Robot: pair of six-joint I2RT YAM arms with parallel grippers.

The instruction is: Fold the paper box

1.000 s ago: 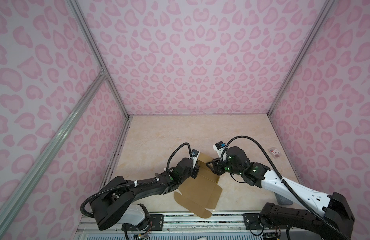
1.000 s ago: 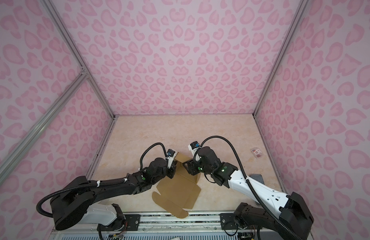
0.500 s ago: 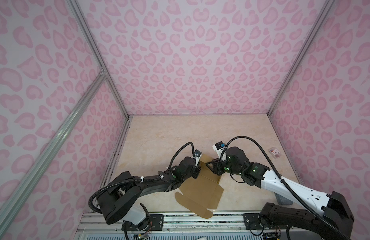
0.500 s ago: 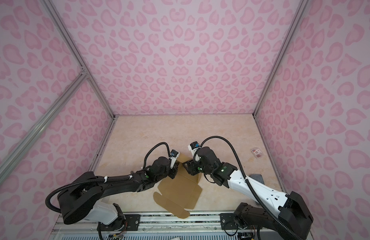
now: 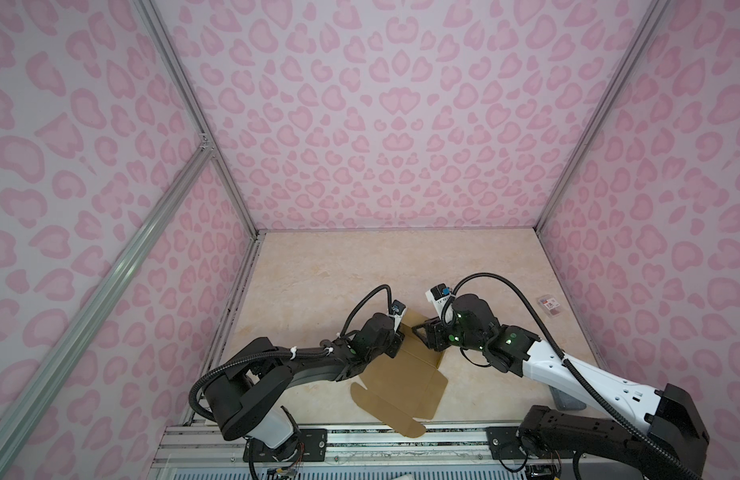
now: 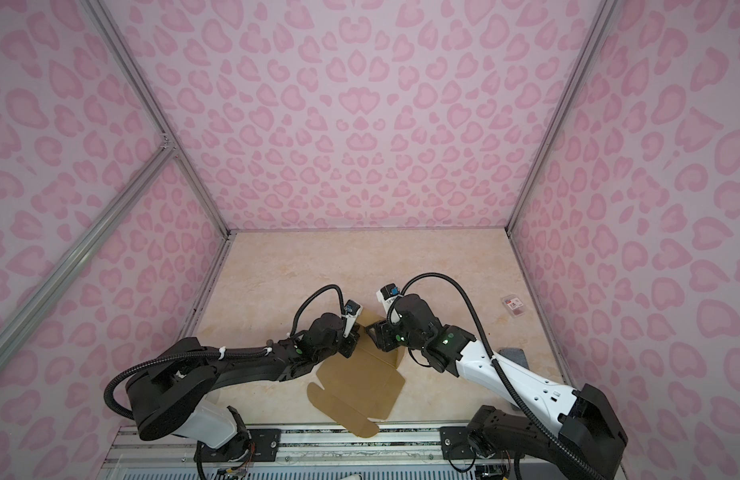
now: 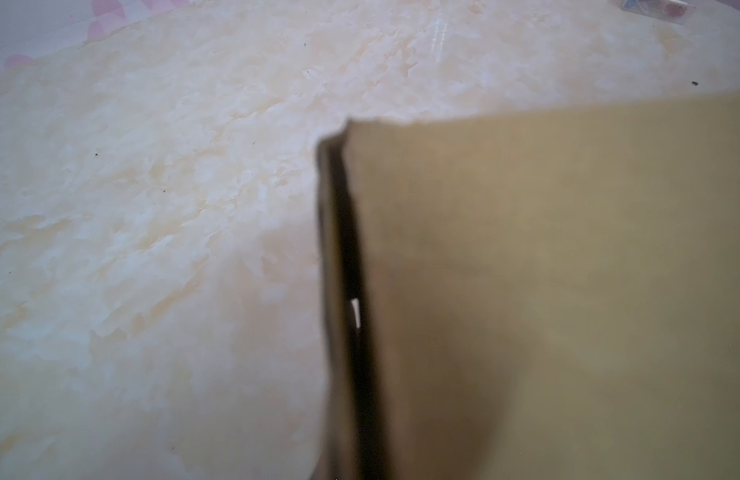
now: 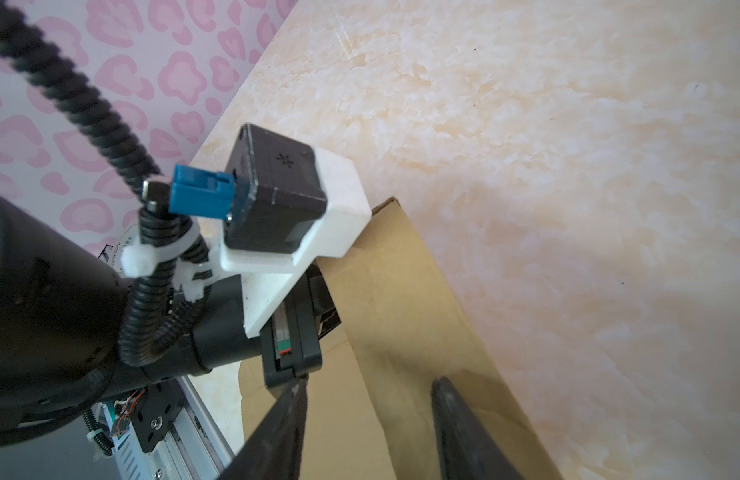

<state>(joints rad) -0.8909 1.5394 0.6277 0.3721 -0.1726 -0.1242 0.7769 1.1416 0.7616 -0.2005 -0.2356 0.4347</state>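
- One paper box (image 5: 401, 382), flat brown cardboard, is lying on the smooth table (image 5: 318, 291), one flap (image 8: 401, 270) sticking up
- Two claws: left claw (image 5: 396, 344) is squeezing shut by the flap, right claw (image 8: 370, 381) is half open

Pale marbled worktop (image 5: 318, 286) w/ small clear packet, red-white label (image 5: 549, 306), near its right edge, grey pad (image 6: 514, 356) at front right, alu rail (image 5: 360, 441) along front, pink-blotch walls (image 5: 381, 124) & alu posts (image 5: 194, 120) round 3 sides.
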